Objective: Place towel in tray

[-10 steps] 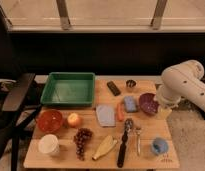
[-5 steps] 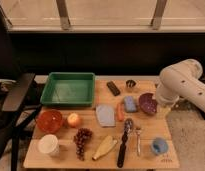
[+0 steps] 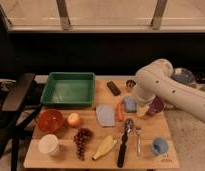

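Note:
The towel (image 3: 105, 115), a pale grey-blue folded cloth, lies flat in the middle of the wooden table. The green tray (image 3: 69, 75) stands at the back left and holds nothing. My gripper (image 3: 140, 105) is at the end of the white arm (image 3: 161, 82), high over the right side of the table. It is by the blue sponge block (image 3: 129, 104), to the right of the towel, and mostly hidden under the arm.
An orange carrot (image 3: 120, 112) lies between the towel and the sponge. A purple bowl (image 3: 156, 106) is on the right. An orange-red bowl (image 3: 50, 120), apple (image 3: 73, 120), grapes (image 3: 82, 140), banana (image 3: 105, 147), white cup (image 3: 48, 145), scoop (image 3: 123, 145), fork (image 3: 138, 140) and blue cup (image 3: 158, 146) fill the front. A black chair (image 3: 16, 100) stands at the left.
The white arm has swung left over the table, from the right edge towards the sponge and towel. The objects on the table have not moved.

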You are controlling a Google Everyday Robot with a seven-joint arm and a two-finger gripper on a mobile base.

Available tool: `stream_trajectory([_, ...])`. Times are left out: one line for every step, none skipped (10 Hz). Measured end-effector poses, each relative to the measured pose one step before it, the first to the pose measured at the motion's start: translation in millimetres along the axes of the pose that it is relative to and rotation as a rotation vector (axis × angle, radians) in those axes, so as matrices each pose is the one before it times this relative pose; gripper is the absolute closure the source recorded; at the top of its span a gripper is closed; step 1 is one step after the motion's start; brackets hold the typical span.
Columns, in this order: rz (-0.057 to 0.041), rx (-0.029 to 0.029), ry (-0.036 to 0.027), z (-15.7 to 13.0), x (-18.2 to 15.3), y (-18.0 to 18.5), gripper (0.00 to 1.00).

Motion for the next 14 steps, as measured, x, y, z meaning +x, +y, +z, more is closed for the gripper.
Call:
stream_trajectory([-0.03777,-0.00512,-0.02963,8.5,-20.37,-6.8,0.35])
stream_trajectory([-0.02939,-0.00438,-0.03148,8.21,-19.17,-7.85,0.35])
stream_trajectory([-0.02597,-0.01022,-0.03828,10.24,-20.35,-8.57,0.35])
stream_trajectory([-0.01083,-0.00447,-0.01801,4.4,-9.02,-3.9,0.35])
stream_trajectory([0.00497,-0.00034,0.00249,-0.61,2.91,1.76,0.35])
stream_trajectory([-0.00297,-0.00116,-0.00145,0.49,-1.77,-0.7,0.35])
stream_trajectory([-0.0004,0.00068,0.00096,-0.06,0.23,-0.28,0.35])
stream_trajectory([0.00225,-0.00322,0.00246,-0.35,1.75,1.24,0.35])
stream_trajectory([0.00016,-0.00699,-0.01031,1.27,-2.52,-1.01,0.35])
stream_trajectory([0.00713,-0.01035,-0.02712,7.84,-2.09,1.24,0.35])
stream_trajectory([0.01164,-0.00289,-0.02512,11.63,-2.54,-0.26,0.35])
stream_trajectory([0.00673,-0.00131,-0.02059,11.78,-5.33,-2.47,0.35])
stream_trajectory([0.0116,0.0005,-0.03639,20.25,-12.91,-7.12,0.35])
stream_trajectory([0.00709,0.00154,-0.01511,7.53,-3.22,-2.83,0.35])
